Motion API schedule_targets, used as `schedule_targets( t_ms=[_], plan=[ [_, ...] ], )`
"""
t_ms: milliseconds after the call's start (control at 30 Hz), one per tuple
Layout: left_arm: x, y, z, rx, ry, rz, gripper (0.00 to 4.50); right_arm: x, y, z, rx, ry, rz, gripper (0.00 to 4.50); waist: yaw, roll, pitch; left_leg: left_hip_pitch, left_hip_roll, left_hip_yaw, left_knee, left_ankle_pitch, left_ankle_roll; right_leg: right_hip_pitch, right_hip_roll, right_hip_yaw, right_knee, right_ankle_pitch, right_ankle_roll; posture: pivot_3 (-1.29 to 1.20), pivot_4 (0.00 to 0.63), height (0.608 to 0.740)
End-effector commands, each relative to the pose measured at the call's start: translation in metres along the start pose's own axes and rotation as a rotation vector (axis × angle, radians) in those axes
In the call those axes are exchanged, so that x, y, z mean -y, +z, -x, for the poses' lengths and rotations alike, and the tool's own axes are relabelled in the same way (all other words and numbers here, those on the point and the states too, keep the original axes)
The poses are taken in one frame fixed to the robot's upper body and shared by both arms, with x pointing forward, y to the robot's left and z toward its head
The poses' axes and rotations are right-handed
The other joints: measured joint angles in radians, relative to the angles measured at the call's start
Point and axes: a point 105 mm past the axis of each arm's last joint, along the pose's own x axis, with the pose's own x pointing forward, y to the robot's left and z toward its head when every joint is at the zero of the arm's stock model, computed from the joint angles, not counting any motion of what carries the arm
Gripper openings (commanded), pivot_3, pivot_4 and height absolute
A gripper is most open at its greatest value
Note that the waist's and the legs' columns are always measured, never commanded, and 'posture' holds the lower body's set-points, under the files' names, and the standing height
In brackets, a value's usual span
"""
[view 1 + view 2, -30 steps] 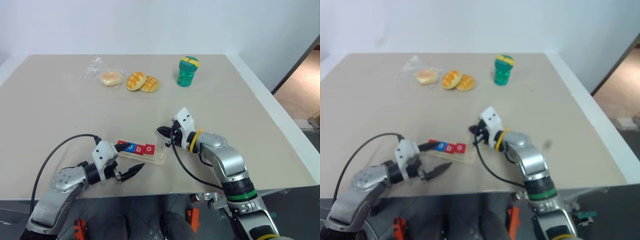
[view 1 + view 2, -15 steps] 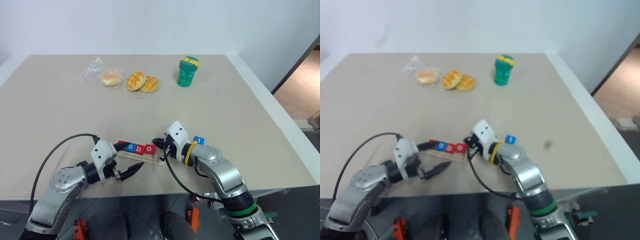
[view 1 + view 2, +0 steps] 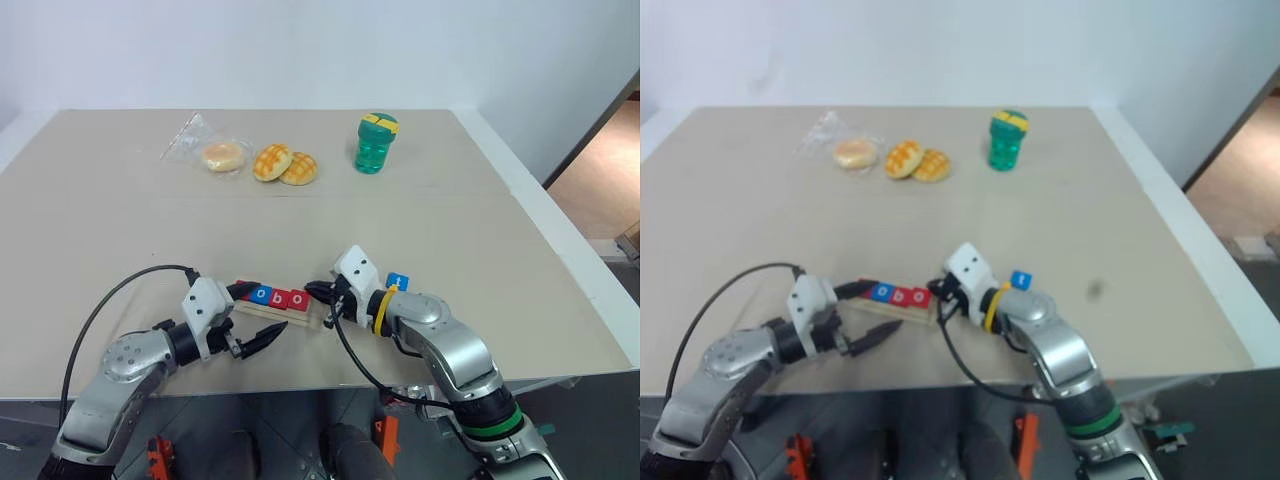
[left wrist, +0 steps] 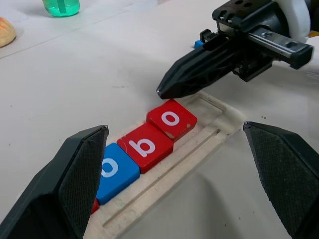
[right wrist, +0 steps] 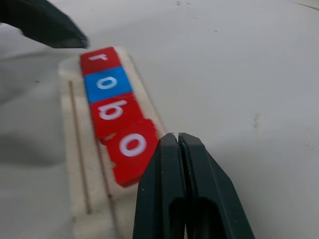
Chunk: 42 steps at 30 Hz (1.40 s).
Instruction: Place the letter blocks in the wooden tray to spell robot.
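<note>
Right gripper: fingers pressed together, nothing held, tips set at the outer edge of the red second o block, which sits slightly askew; contact cannot be confirmed.
Left gripper: fingers spread wide, empty, held beside the near left end of the wooden tray.
Tray contents: red r block, blue o block, red b block and the second o are seated in order, four of five.
Outstanding: the last slot is bare; a blue block, likely the t, lies on the table behind the right wrist, yet to be placed.
</note>
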Motion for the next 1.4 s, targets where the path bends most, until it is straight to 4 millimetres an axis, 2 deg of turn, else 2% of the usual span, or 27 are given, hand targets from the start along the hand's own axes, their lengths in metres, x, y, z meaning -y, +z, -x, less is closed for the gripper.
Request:
schedule_targets(
  t_ms=[33,167,633,1400],
  plan=[
    [-0.003,0.006,0.0,0.009,0.002,-0.03,4.5,-0.008,0.011,0.002,0.034,0.033,0.027,0.03,0.0,0.0,0.0,0.0,0.0,0.0,0.0,0.0,0.0,0.0,0.0,0.0,0.0,0.0,0.0,0.0,0.15,0.74],
    [-0.003,0.007,0.0,0.008,0.003,-0.032,4.5,-0.009,0.007,0.002,0.018,0.04,0.021,0.03,0.0,0.0,0.0,0.0,0.0,0.0,0.0,0.0,0.0,0.0,0.0,0.0,0.0,0.0,0.0,0.0,0.15,0.74],
    [-0.003,0.006,0.0,0.003,0.005,-0.033,4.5,0.009,0.013,0.003,0.041,-0.033,0.026,0.03,0.0,0.0,0.0,0.0,0.0,0.0,0.0,0.0,0.0,0.0,0.0,0.0,0.0,0.0,0.0,0.0,0.15,0.74],
    [0.001,0.01,0.0,0.028,-0.007,-0.021,4.5,-0.007,0.002,0.002,0.01,0.028,0.019,0.03,0.0,0.0,0.0,0.0,0.0,0.0,0.0,0.0,0.0,0.0,0.0,0.0,0.0,0.0,0.0,0.0,0.15,0.74]
  ],
)
